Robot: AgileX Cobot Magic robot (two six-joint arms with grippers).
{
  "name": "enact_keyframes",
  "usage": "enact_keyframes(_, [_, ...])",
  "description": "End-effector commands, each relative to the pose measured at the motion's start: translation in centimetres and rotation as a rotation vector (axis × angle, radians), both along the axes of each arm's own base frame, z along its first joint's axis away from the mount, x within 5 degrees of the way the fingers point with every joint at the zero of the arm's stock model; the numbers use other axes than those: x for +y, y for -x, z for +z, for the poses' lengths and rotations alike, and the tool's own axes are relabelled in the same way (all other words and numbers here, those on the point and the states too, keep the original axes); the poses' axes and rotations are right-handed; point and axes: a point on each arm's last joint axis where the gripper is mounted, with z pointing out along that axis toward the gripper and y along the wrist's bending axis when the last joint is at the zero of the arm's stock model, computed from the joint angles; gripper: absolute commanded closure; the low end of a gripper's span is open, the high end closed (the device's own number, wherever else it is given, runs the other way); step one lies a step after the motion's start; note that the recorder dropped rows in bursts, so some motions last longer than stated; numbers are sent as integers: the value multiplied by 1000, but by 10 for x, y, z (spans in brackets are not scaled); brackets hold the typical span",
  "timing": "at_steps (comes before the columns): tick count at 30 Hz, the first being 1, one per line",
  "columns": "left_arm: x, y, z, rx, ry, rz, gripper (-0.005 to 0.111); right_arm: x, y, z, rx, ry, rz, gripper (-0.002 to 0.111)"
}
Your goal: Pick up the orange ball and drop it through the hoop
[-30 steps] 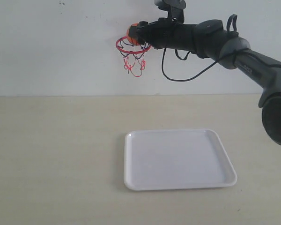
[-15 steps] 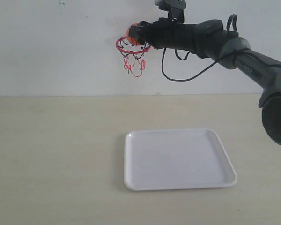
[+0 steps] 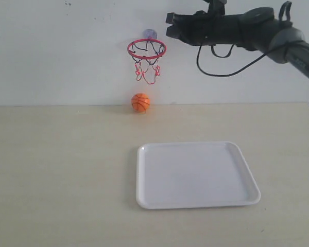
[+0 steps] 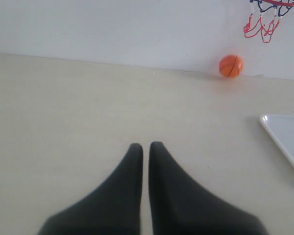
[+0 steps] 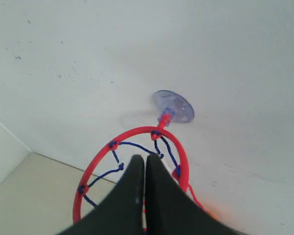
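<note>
One white tray (image 3: pixel 195 175) lies nearest on the table (image 3: pixel 62 170), nothing in it. One left gripper (image 4: pixel 144 147) sits low over the table, fingers pressed together, holding nothing. One orange ball (image 3: pixel 140 103) rests on the table at the foot of the wall (image 3: pixel 56 51), right under the hoop and apart from the tray. One hoop (image 3: pixel 147 56) is stuck on the wall. One right gripper (image 5: pixel 145 157) hangs high beside the ring, fingers pinched together, holding nothing.
</note>
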Motion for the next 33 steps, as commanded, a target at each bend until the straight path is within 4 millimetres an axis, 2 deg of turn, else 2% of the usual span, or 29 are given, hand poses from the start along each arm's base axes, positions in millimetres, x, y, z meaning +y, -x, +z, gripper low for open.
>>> enact_keyframes(1, [0,0,-1,1,3,-3,103,-40,9,16,100,75,84,109])
enact_keyframes(3, [0,0,-1,1,3,-3,103,-65,16,13,168,144,156,109])
enact_keyframes(7, [0,0,-1,1,3,-3,103,-97,28,10,302,180,254,109])
enact_keyframes(8, [0,0,-1,1,3,-3,103,-108,27,10,306,176,233,109])
enact_keyframes(11, [0,0,-1,1,3,-3,103,-135,29,15,473,68,104,109])
enact_keyframes(13, [0,0,-1,1,3,-3,103,-143,37,26,507,39,73,109])
enact_keyframes(16, [0,0,-1,1,3,-3,103,-142,59,47,484,79,85,109])
enact_keyframes(18, [0,0,-1,1,3,-3,103,-138,81,64,472,139,93,109])
enact_keyframes(21, [0,0,-1,1,3,-3,103,-138,126,85,448,295,85,109])
enact_keyframes(24, [0,0,-1,1,3,-3,103,-145,175,89,498,433,45,109])
enact_keyframes(28, [0,0,-1,1,3,-3,103,-150,232,91,555,504,-6,109])
enact_keyframes(33, [0,0,-1,1,3,-3,103,-147,277,113,485,496,-21,109])
